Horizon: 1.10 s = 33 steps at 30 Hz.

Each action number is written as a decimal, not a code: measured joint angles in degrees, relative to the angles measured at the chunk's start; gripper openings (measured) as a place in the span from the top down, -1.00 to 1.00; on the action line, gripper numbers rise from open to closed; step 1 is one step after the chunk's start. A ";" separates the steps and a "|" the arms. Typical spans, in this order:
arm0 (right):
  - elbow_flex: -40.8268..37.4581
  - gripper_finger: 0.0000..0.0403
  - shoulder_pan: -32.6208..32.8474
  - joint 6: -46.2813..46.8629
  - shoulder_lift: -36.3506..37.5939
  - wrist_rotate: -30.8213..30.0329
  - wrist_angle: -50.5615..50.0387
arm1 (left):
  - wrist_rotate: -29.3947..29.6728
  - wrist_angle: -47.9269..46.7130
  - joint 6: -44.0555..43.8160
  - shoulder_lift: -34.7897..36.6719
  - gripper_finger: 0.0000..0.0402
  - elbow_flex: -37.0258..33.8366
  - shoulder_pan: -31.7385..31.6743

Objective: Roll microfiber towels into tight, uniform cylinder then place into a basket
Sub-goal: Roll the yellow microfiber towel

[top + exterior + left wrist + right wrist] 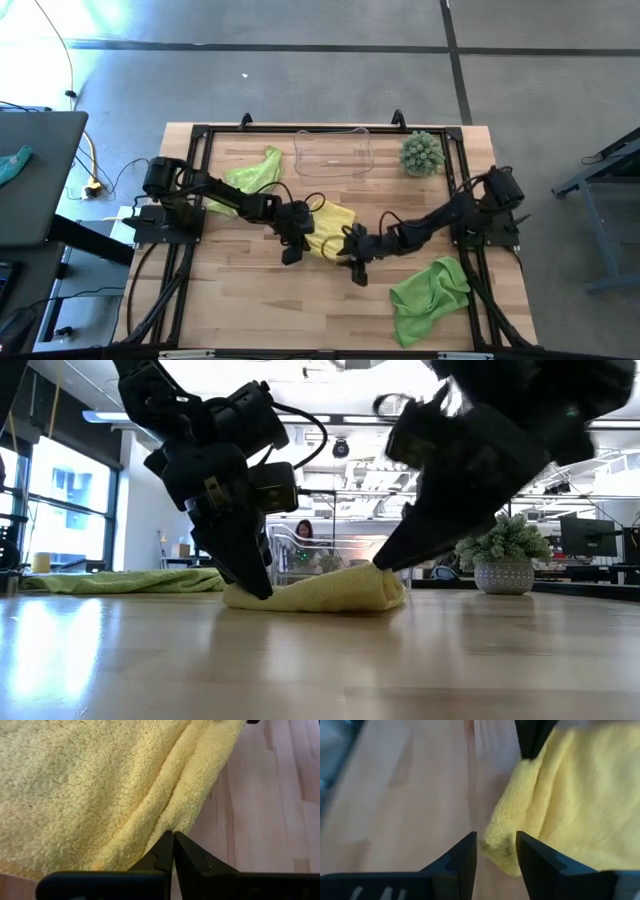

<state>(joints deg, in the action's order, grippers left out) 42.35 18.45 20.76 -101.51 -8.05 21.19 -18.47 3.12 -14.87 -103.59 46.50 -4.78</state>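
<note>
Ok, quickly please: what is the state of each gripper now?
Left gripper: closed on the yellow towel's edge.
Right gripper: open, at the towel's corner, holding nothing.

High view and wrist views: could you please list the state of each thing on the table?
Yellow towel: folded over, unrolled, mid-table.
Green towel: crumpled, left of basket.
Second green towel: crumpled, near right edge.
Basket: upright, empty.
Plant: upright.
Left gripper: fingers shut at the yellow towel's edge.
Right gripper: fingers open around the towel's corner.

A spiky green potted plant (421,153) stands at the far right of the wooden table (250,300), a teal cloth (14,164) lies on a dark side surface (40,180), and a person (303,529) shows in the room behind.
</note>
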 joint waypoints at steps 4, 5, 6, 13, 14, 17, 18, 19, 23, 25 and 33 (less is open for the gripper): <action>0.00 0.36 3.75 -11.15 0.00 -9.21 0.07 | 0.06 -0.08 0.02 0.00 0.98 0.00 0.00; 0.00 0.36 4.57 -13.23 0.00 -10.27 0.09 | 0.04 -0.10 0.01 0.00 0.97 0.00 -0.01; 0.00 0.36 5.29 -14.94 0.00 -11.18 0.12 | 0.06 -0.11 0.02 0.00 0.97 0.00 -0.02; 0.00 0.26 6.58 -11.65 0.02 -13.97 0.53 | 0.10 -0.14 -0.14 0.00 0.97 0.00 -0.04; 0.00 0.22 6.37 -10.65 0.02 -13.95 0.73 | 0.12 -0.14 -0.15 0.00 0.97 0.00 -0.04; 0.00 0.08 6.22 -10.78 0.02 -13.95 1.18 | 0.14 -0.16 -0.50 0.00 0.97 0.00 -0.04; 0.00 0.04 6.22 -10.78 0.02 -13.85 1.16 | 0.16 -0.16 -0.89 0.00 0.97 0.00 -0.04; 0.00 0.01 6.22 -10.72 -0.07 -13.84 1.29 | 0.17 -0.16 -1.00 0.00 0.97 0.00 -0.04; 0.02 -0.03 6.30 -13.63 -2.20 -13.81 4.25 | 0.17 -0.16 -1.03 -0.02 0.97 0.00 -0.04; 0.02 0.00 6.33 -15.74 -3.72 -14.52 6.14 | 0.19 -0.14 -1.03 -0.02 0.97 0.00 -0.04; 0.02 0.26 5.87 -11.18 -6.54 -19.23 7.31 | 0.19 0.00 -2.19 -0.02 0.97 -0.02 -0.05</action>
<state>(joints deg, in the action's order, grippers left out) 42.37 24.32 9.58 -108.05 -27.28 28.50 -18.28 3.12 -17.06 -103.61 46.48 -4.83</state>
